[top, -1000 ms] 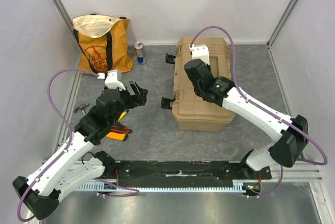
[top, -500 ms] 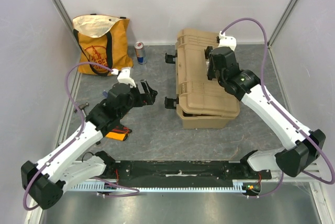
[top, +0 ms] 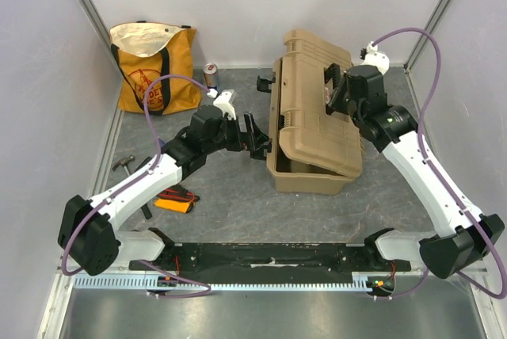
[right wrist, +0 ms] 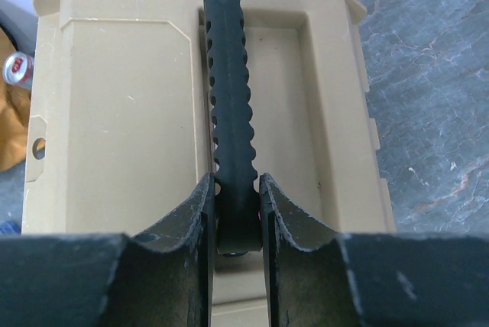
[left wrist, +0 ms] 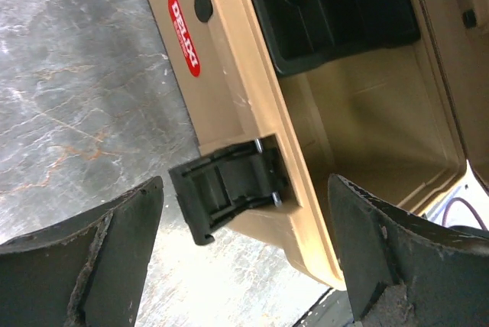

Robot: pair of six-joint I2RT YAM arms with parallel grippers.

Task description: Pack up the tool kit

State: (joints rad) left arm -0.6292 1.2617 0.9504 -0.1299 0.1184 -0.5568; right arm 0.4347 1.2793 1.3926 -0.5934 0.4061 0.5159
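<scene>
Tan toolbox (top: 313, 129), lid tilted part open, centre-right on the grey worktop (top: 230, 196).
Right fingers (top: 333, 95): clenched on the black ribbed lid handle (right wrist: 229, 90), lid held up at a slant. Left fingers (top: 257, 136): released, spread wide, one either side of a black front latch (left wrist: 225, 189) and apart from it. Box interior: tan walls and a black inner tray (left wrist: 336, 14) visible through the gap. Orange-black meter (top: 176, 203): on the worktop near the left arm. Orange tote bag (top: 154, 70) and a drinks can (top: 211, 75): far left, against the back wall.
</scene>
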